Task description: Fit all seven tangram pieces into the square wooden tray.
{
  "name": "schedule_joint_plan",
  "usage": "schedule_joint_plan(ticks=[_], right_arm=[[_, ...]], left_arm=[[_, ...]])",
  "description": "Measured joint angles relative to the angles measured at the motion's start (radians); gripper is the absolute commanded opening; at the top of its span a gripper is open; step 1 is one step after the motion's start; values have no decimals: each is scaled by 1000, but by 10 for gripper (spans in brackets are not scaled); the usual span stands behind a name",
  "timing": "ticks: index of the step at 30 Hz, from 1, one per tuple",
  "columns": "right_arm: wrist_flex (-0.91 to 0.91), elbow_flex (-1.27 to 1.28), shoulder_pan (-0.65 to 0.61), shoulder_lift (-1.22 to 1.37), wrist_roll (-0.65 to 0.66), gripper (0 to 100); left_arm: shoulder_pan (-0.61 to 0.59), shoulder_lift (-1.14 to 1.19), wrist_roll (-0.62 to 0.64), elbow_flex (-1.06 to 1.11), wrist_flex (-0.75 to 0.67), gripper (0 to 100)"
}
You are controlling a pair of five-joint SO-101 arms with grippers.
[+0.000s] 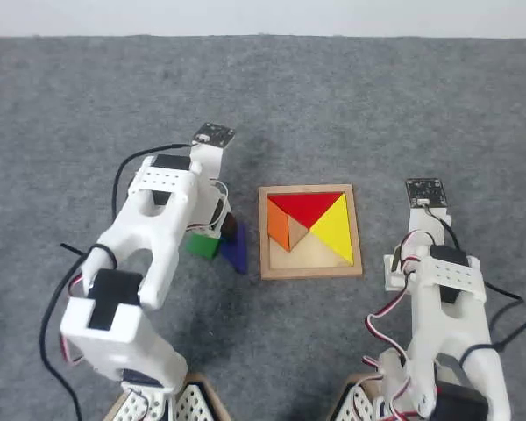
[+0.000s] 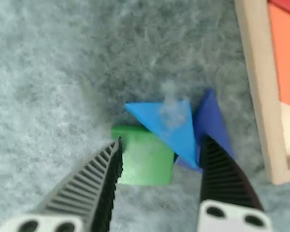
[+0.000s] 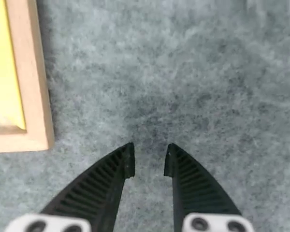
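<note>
The grey-carpeted tabletop [image 1: 88,96] carries everything. The left arm leans in over the loose pieces beside the tray. Its end effector [image 2: 162,150] is spread wide and grips nothing. One finger [image 2: 104,174] has its tip at the green square's edge, the other by the dark blue piece; whether either tip touches cannot be told. The right end effector [image 3: 149,159] hangs over bare carpet just beside a corner of the tray, its fingers a narrow gap apart and holding nothing.

The square wooden tray [image 1: 309,188] lies flat between the two arms. In it a red triangle [image 1: 305,208] and a yellow triangle [image 1: 336,228] sit edge to edge, with an orange piece [image 1: 279,230] and a small brownish triangle [image 1: 296,232] beside them. The rest of the tray floor is bare wood.

Outside the tray, close by its side, lie the dark blue piece [image 2: 212,121], the green square [image 2: 145,154] and a light blue triangle [image 2: 166,123], which rests partly over the other two.
</note>
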Motion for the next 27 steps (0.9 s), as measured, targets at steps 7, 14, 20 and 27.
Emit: schedule_joint_plan(ticks=[7, 14, 20, 27], right_arm=[[0, 6, 0, 0, 0, 125], [-6, 6, 0, 0, 0, 125], [-6, 6, 0, 0, 0, 125], [-6, 6, 0, 0, 0, 125]], left_arm=[[-15, 54, -17, -40, -72, 239], [-118, 57, -132, -23, -66, 239], [-132, -95, -233, 121, -58, 239], [-152, -126, -262, 203, -103, 239]])
